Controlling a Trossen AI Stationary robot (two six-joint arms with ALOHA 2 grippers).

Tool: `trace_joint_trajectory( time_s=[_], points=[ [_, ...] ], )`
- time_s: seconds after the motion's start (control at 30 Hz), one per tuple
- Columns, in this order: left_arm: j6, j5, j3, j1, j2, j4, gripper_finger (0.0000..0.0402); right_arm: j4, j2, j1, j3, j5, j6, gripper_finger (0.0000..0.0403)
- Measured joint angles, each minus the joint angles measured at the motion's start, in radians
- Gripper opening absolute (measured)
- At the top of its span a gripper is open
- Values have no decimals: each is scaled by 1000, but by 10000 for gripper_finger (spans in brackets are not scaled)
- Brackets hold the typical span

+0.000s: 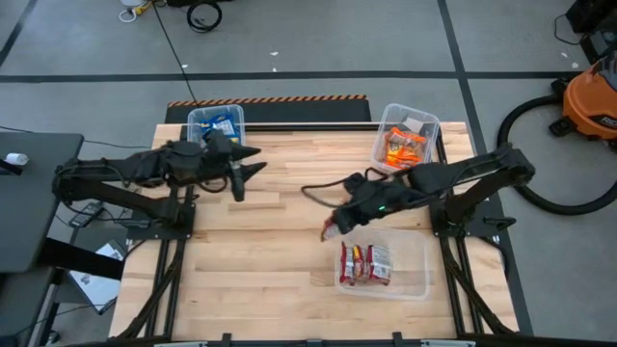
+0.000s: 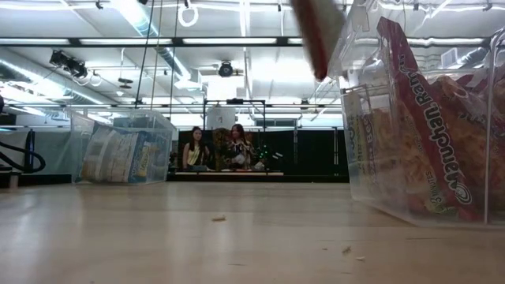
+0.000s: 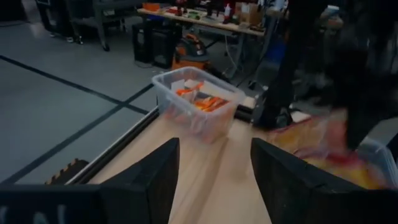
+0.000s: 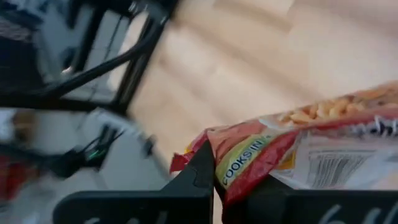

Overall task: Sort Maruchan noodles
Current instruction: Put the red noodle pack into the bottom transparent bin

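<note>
Though blurred, right tool (image 1: 333, 229) clamped on red noodle packet (image 4: 292, 152); left tool (image 3: 211, 180) open, empty.

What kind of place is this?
Probably a robotics lab or workshop: an orange shop vacuum beside the wooden table, taped lines on the concrete floor, and a cluttered workbench behind.

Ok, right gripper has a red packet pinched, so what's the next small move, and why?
Probably carry the red packet a little toward the bin of red packets and over its rim. The right gripper is shut on the packet just beside that bin, above the bare table. The left gripper hangs open and empty.
</note>
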Motion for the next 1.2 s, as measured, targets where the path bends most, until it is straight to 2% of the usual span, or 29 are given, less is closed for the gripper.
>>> trace_joint_trajectory(
  time_s=[0.3,0.4,0.6,0.7,0.97,1.2],
  points=[
    [-33,9,2,-3,-47,-217,198,-49,-178,23,2,-259,177,10],
    [-29,57,1,-3,-47,-283,197,-139,-212,52,2,-381,252,10],
    [-26,173,1,-18,-47,-315,197,-369,-219,103,2,-629,357,10],
    [-27,183,1,-50,-46,-315,197,-431,-200,116,2,-677,373,10],
    [-33,165,1,-128,-45,-305,197,-483,-144,130,-4,-716,364,10],
    [-54,152,1,-191,-45,-306,197,-439,-130,135,-119,-793,377,10]
  ],
)
